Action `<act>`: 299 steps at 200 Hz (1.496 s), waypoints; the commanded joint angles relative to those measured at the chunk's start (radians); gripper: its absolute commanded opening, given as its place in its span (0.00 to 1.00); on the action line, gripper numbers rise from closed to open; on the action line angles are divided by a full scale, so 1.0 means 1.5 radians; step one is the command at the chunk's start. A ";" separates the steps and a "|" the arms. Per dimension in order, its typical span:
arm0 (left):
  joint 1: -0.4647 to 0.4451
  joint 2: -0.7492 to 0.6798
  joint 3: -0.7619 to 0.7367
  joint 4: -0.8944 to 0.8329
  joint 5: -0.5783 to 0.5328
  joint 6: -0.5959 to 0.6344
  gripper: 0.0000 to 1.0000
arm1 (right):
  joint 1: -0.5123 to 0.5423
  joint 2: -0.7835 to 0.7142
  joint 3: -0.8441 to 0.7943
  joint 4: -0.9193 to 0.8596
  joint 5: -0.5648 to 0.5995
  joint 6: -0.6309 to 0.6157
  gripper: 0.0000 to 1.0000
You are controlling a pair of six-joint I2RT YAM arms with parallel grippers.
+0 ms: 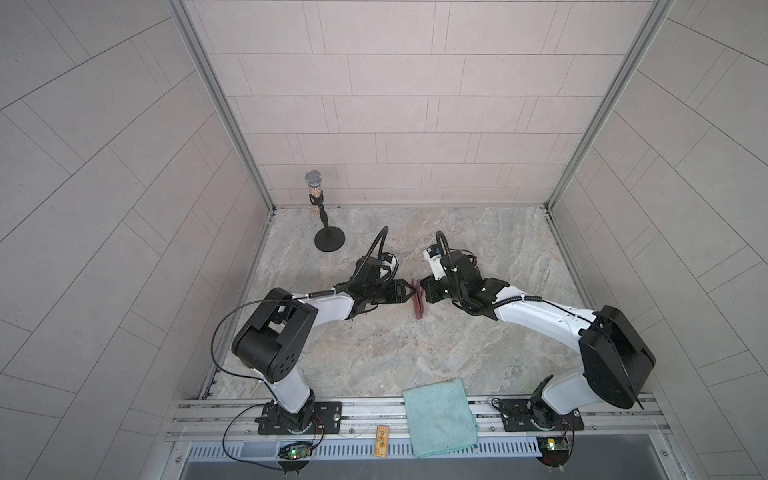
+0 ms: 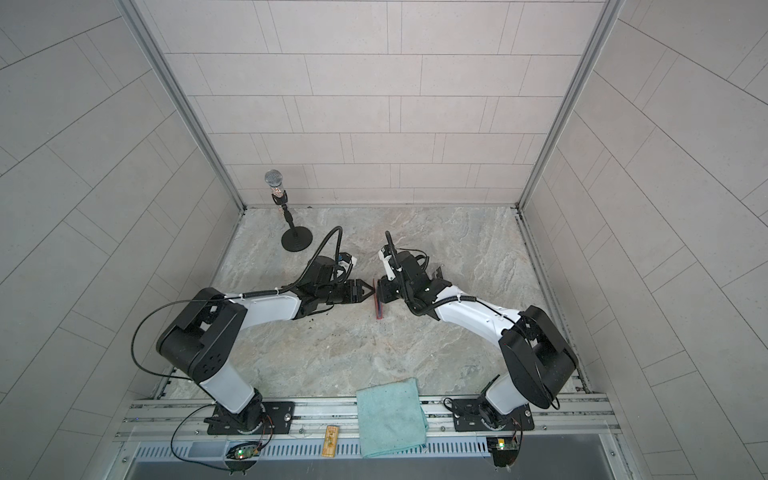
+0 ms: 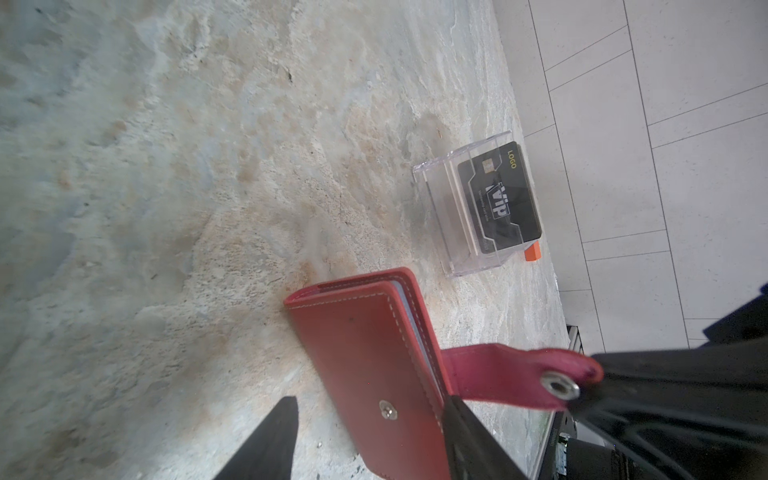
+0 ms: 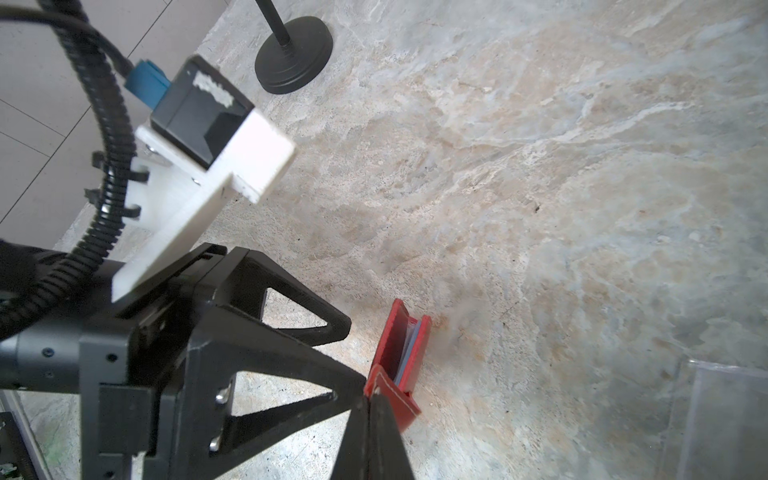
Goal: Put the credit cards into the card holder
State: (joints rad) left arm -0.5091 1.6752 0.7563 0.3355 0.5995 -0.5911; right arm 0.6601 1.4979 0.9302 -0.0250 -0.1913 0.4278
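Left wrist: left fingers apart; right fingers, mostly cropped, tight on card holder.

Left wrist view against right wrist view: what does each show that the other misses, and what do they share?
Only left wrist: the black card standing in the clear box, an orange block by it. Only right wrist: the microphone stand base and the left gripper seen whole, open. Both: the red card holder on edge on the table, its tab pinched by the shut right gripper.
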 commanded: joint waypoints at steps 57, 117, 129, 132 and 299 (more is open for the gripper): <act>0.001 -0.011 -0.012 0.033 0.006 -0.006 0.64 | -0.001 0.013 -0.005 0.007 0.001 0.014 0.00; 0.001 0.015 0.030 -0.096 -0.063 0.026 0.44 | -0.001 0.017 -0.017 -0.017 0.058 0.008 0.00; 0.001 0.018 0.036 -0.117 -0.073 0.033 0.40 | -0.001 0.021 -0.018 -0.028 0.070 0.008 0.00; 0.001 0.019 0.037 -0.119 -0.075 0.033 0.38 | -0.001 0.021 -0.018 -0.030 0.073 0.008 0.00; 0.001 -0.008 0.075 -0.243 -0.145 0.117 0.09 | 0.000 0.005 -0.015 -0.157 0.232 -0.002 0.36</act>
State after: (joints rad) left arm -0.5087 1.6905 0.8478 0.0048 0.3992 -0.4431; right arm 0.6601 1.5673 0.9115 -0.2142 0.0765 0.4248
